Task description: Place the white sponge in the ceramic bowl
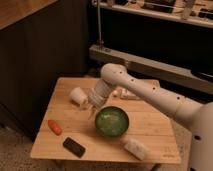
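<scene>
Gripper [94,112] position: well above the wooden table [150,131], just beside the left rim of the ceramic bowl [112,121] and pointing down at the board. Its two fingers look spread apart and grasp nothing. The white arm [150,95] reaches in from the right and crosses above the back half of the table, covering part of a pale item [125,94] that lies near the far edge; what that item is cannot be made out. The white sponge [136,148] lies flat on the table near the front edge, to the right of the bowl and in front of it, close to the bowl but not touching it and well apart from the gripper. The bowl stands upright between gripper and sponge, its glossy green inside showing no contents. A white tapered cup [78,95] sits just behind and left of the gripper. An orange object [55,127] lies toward the front left corner, and a black slab [74,147] lies flat near the front edge, left of the bowl. A grey shelf rail [165,67] runs behind the table, and dark cabinet panels [40,55] stand to the left.
</scene>
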You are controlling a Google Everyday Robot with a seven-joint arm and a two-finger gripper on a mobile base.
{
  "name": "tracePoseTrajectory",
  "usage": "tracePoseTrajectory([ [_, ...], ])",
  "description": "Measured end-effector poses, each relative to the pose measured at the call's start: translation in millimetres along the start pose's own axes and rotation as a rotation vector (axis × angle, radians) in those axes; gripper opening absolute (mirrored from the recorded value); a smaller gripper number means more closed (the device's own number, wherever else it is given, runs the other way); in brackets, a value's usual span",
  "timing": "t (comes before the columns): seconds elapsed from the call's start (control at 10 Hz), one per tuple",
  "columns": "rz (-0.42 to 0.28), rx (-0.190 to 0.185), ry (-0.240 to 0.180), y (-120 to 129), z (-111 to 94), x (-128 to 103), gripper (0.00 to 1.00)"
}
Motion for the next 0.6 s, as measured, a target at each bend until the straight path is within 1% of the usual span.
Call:
tracePoseTrajectory([
  [0.1, 0.000, 0.000, 0.002, -0.2, -0.4, 0.4, 0.30],
  [0.3, 0.010, 0.003, 0.003, 0.8, 0.4, 1.9, 0.30],
  [0.5, 0.027, 0.005, 0.000, 11.6, -8.8, 14.1, 0.30],
  [0.6, 0.027, 0.004, -0.002, 12.4, -9.8, 15.3, 0.30],
])
